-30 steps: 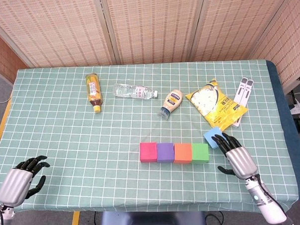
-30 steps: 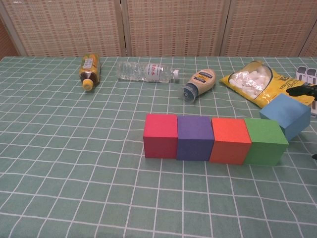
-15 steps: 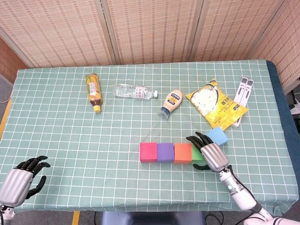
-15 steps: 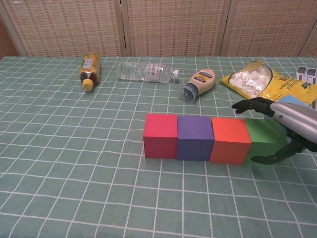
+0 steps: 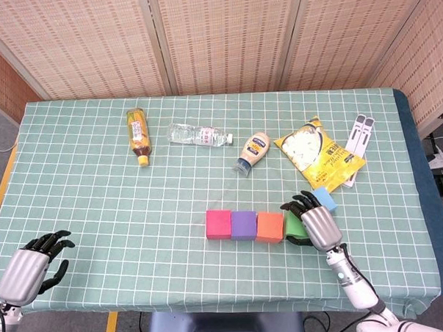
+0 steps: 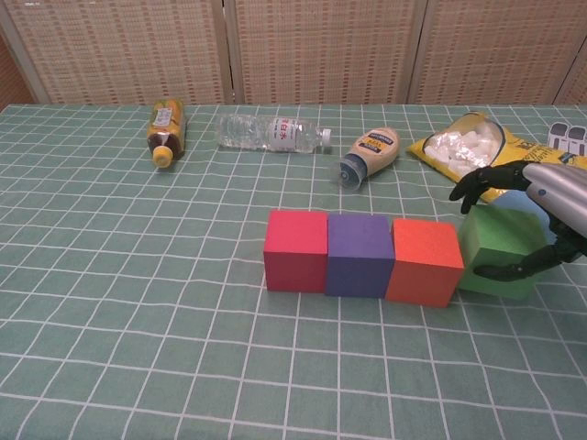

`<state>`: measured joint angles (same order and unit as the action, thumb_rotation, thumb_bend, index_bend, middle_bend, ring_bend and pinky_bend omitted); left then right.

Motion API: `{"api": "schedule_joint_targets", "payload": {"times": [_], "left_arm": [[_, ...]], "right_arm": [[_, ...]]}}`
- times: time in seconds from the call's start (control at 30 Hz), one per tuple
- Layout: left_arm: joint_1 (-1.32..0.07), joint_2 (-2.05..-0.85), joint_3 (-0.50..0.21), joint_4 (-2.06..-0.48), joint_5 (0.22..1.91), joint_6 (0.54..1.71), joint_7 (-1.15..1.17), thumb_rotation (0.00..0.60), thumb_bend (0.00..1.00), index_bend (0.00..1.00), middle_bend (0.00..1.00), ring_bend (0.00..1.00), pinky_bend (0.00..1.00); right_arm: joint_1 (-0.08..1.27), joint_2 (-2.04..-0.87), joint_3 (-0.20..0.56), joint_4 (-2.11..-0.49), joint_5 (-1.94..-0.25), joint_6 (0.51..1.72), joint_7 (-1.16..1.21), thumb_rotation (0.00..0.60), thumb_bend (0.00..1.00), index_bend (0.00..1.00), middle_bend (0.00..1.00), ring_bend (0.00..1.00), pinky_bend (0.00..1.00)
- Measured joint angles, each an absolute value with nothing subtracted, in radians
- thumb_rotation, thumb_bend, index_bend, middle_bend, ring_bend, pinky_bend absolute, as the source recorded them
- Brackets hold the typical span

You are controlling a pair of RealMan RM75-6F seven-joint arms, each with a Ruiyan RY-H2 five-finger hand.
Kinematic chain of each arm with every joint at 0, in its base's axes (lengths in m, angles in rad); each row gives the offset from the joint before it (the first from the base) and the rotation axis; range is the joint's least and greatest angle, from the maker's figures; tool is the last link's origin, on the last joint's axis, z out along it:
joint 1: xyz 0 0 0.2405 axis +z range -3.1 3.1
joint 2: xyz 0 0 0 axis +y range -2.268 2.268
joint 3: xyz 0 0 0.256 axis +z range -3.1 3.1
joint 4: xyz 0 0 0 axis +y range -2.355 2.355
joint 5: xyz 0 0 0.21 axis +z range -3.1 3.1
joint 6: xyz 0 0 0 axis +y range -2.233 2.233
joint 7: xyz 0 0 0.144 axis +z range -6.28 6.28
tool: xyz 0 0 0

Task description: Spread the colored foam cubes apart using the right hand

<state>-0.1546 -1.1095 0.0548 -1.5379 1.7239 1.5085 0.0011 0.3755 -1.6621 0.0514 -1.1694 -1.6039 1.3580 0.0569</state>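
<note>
Leftmost, near edge: left hand [image 5: 27, 264], fingers spread, holding nothing. Far row: tea bottle [image 5: 137, 131], water bottle [image 5: 199, 135], mayo bottle [image 5: 253, 150], snack bag [image 5: 320, 154]. Centre row, touching: pink cube [image 5: 219, 224], purple cube [image 5: 244, 225], orange cube [image 5: 270, 226]. Green cube [image 6: 496, 252], tilted, just right of orange, clasped by right hand [image 5: 316, 222]. Blue cube [image 5: 326, 198] beyond the hand.
</note>
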Motion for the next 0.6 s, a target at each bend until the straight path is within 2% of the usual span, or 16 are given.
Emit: {"api": "schedule_joint_targets", "payload": {"times": [0.27,0.6], "left_arm": [[-0.153,-1.108,0.053,-1.537,1.723,1.513,-0.006,0.6,0.48,0.38,0.25,0.29,0.45],[-0.156,-1.111,0.058,-1.541,1.728,1.504,0.009,0.6,0.47,0.39,0.25,0.29,0.45]], "right_arm": [[0.322,-1.564,0.032,-1.277,-1.635,1.461,0.008,0.6,0.06,0.34,0.53,0.21,0.11],[0.163,-1.406,-0.086,-1.321,-1.696,1.621,0.057,0.6,0.06,0.35,0.53,0.21,0.06]]}}
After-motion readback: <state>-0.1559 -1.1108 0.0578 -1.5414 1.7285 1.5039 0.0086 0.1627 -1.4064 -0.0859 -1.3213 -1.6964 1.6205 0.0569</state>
